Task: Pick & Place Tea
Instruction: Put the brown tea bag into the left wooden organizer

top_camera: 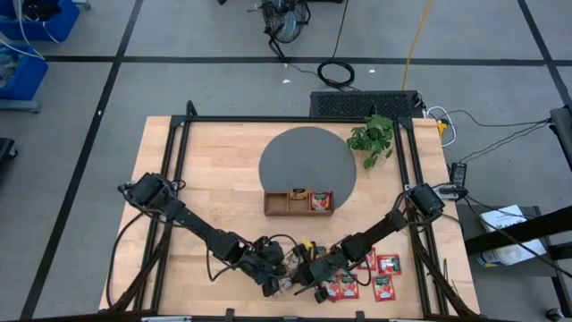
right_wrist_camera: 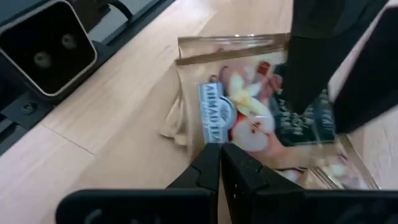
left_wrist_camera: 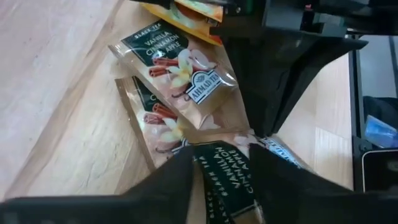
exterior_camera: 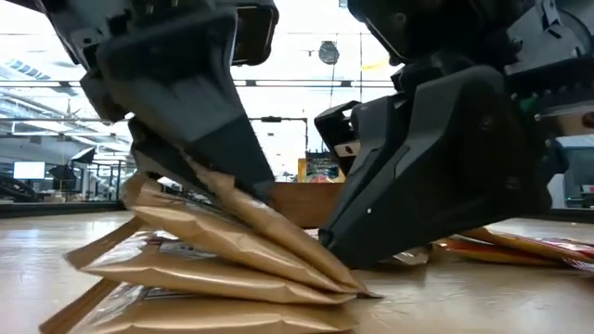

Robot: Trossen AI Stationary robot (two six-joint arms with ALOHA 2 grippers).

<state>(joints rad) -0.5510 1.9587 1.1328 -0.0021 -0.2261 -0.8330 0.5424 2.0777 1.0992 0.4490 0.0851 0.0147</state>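
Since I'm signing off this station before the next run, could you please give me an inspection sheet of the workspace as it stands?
Surface: wooden table with a grey round mat.
Job's things: beige vanilla-cinnamon-apple tea sachets stacked at the near edge; red sachets on the robot's right; wooden tray holds a red and an orange sachet.
Clutter: small green plant at the far right corner.
Grippers: left gripper has its fingers astride the top beige sachet; right gripper shut, fingers pressing down on the beige stack.
Cables: coiled black cable and a yellow cord on the floor.
Surroundings: blue bins, grey floor.
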